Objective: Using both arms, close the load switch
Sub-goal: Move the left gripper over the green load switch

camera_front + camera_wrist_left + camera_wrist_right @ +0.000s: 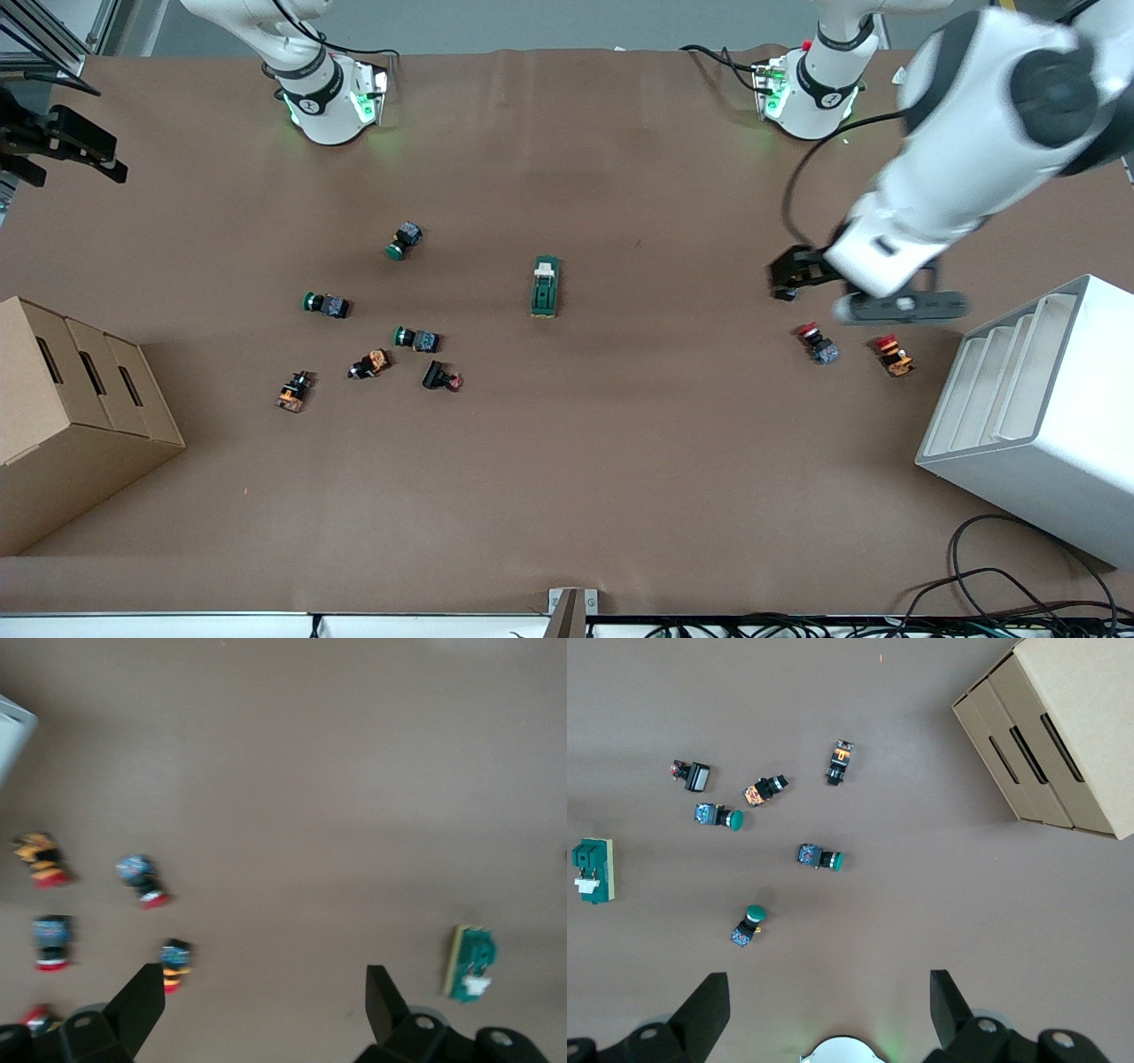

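The load switch [546, 286], a dark-green block with a cream-white toggle, lies flat near the middle of the table. It also shows in the left wrist view [469, 961] and in the right wrist view [592, 870]. My left gripper [785, 281] hangs open and empty over bare table toward the left arm's end, apart from the switch; its fingers [142, 994] stand wide. My right gripper [62, 142] is held high, open and empty [828, 1001], over the table by its own base [843, 1051].
Green-capped push buttons [403, 241], [326, 304], [416, 338] and other small buttons [370, 364] lie toward the right arm's end. Red-capped buttons [819, 344], [893, 354] lie below the left gripper. A cardboard box [71, 416] and a white rack [1036, 408] stand at the table's ends.
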Robot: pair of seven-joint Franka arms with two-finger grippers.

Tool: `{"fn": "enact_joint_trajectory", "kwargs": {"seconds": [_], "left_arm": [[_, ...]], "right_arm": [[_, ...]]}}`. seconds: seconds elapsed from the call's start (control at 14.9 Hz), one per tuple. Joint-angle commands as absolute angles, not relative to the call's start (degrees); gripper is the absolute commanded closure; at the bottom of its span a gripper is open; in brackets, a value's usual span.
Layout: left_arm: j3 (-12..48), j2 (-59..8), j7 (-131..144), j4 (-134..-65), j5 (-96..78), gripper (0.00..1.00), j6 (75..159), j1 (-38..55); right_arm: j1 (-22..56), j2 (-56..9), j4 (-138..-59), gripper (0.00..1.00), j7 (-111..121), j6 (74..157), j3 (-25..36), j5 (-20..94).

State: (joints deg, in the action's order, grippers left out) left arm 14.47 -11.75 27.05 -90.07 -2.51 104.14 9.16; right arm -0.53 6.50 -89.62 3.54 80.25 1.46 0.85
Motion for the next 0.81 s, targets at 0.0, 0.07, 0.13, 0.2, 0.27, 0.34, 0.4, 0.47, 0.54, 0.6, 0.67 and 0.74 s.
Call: {"fn": "enact_joint_trajectory", "kwargs": {"seconds": [0.0, 0.07, 0.13, 0.2, 0.27, 0.34, 0.4, 0.47, 0.54, 0.6, 0.67, 0.74], "left_arm": [[14.3, -13.3, 35.7, -93.9, -1.2, 0.00, 110.5, 14.0], [14.3, -14.2, 39.6, -95.3, -0.1, 0.00, 113.1, 15.9], [14.3, -15.6, 43.7, -96.4, 1.2, 0.00, 116.1, 18.0], [14.3, -16.9, 48.1, -97.5, 3.5, 0.00, 119.1, 20.5], [14.3, -18.7, 53.5, -98.0, 6.0, 0.00, 121.3, 23.1], [14.3, -20.4, 57.8, -97.9, 8.2, 0.00, 122.5, 25.1], [14.3, -21.7, 61.5, -97.9, 10.3, 0.00, 123.9, 27.5], [14.3, -23.1, 65.1, -98.0, 12.0, 0.00, 125.0, 29.7], [14.3, -24.3, 69.2, -98.0, 14.0, 0.00, 125.9, 31.9], [14.3, -25.6, 73.6, -98.0, 16.7, 0.00, 126.6, 34.0], [14.3, -26.7, 78.2, -98.1, 19.8, 0.00, 126.9, 35.9], [14.4, -27.6, 82.0, -98.2, 22.5, 0.00, 127.2, 37.3]], "right_arm": [[-0.7, 7.2, -89.5, 0.00, 4.0, 79.9, 1.4, 0.2], [-0.7, 6.9, -89.5, 0.00, 3.6, 79.9, 1.4, 0.2], [-0.7, 6.9, -89.5, 0.00, 3.6, 80.0, 1.4, 0.2], [-0.8, 6.2, -89.5, 0.00, 3.4, 80.0, 1.4, 0.2], [-0.9, 5.9, -89.5, 0.00, 3.4, 80.4, 1.5, 0.2], [-0.9, 5.5, -89.5, 0.00, 3.5, 80.7, 1.4, 0.2], [-1.0, 5.1, -89.5, 0.00, 3.9, 81.1, 1.4, 0.4], [-1.1, 4.7, -89.6, 0.00, 4.0, 81.7, 1.5, 0.5], [-1.1, 4.4, -89.6, 0.00, 4.0, 81.9, 1.5, 0.5], [-1.1, 4.2, -89.6, 0.00, 4.0, 82.1, 1.5, 0.5], [-1.1, 3.6, -89.6, 0.00, 4.1, 82.6, 1.5, 0.6], [-1.1, 3.5, -89.5, 0.00, 4.1, 82.6, 1.5, 0.4]]}}
